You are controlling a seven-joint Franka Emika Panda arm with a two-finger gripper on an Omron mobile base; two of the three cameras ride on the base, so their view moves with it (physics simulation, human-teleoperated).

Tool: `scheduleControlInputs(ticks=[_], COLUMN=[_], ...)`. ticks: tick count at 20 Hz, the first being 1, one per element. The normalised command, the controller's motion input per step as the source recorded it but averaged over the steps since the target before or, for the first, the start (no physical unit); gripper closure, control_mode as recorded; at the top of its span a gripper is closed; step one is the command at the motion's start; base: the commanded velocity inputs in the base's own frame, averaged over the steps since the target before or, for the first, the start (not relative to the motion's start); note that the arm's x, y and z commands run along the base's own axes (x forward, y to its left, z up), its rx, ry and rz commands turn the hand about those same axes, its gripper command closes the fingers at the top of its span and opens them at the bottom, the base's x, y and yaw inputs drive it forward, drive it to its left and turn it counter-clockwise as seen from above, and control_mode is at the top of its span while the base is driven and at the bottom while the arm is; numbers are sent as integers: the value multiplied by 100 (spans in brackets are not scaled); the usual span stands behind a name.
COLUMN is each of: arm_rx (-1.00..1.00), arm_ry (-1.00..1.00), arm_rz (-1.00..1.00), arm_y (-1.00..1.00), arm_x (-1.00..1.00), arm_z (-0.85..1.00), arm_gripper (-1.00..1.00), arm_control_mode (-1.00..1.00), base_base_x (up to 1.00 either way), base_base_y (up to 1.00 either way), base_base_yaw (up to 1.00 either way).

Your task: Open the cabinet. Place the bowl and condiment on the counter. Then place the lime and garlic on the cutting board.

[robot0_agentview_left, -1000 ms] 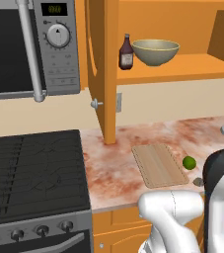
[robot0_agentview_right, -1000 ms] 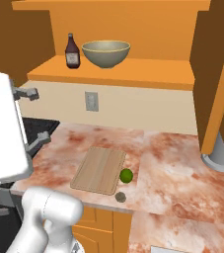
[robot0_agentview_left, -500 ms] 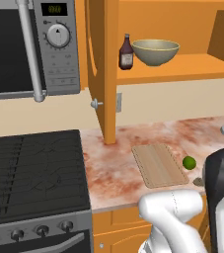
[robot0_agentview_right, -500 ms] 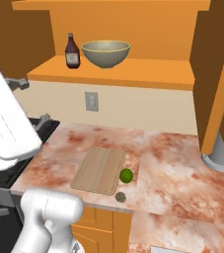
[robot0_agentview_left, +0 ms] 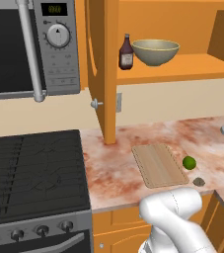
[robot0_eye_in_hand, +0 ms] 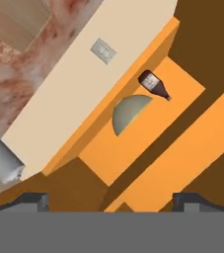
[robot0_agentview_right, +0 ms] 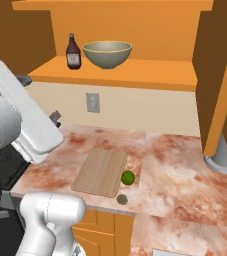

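My claw (robot0_eye_in_hand: 111,200) is spread wide with nothing in it, and far ahead of it the round olive-beige bowl (robot0_eye_in_hand: 129,112) sits close beside the small dark brown bottle (robot0_eye_in_hand: 154,84), so I might tip that bottle over when I grab.

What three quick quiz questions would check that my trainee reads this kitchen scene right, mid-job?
1. True or false: the cabinet doors stand open, with the bowl and the condiment on its shelf.
2. Where is the lime? A) on the cutting board; B) on the counter just off the board's edge; C) inside the bowl.
3. Fill in: the garlic lies on the counter near the board's front ______.

Key: 1 true. 2 B. 3 corner.
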Motion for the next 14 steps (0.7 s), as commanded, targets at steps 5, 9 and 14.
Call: scheduleControlInputs(ticks=[5,9,14], arm_rx=[6,4,17], arm_ry=[27,1,-2], arm_rz=[34,5,-4], arm_y=[4,0,-1], arm_x=[35,10,0], arm_z=[-16,-3,0], arm_gripper=[-100,-100,-100], arm_control_mode=[-100,-100,-100], base_base_x=[0,0,0], base_base_y=[0,0,0], base_base_yaw=[0,0,0])
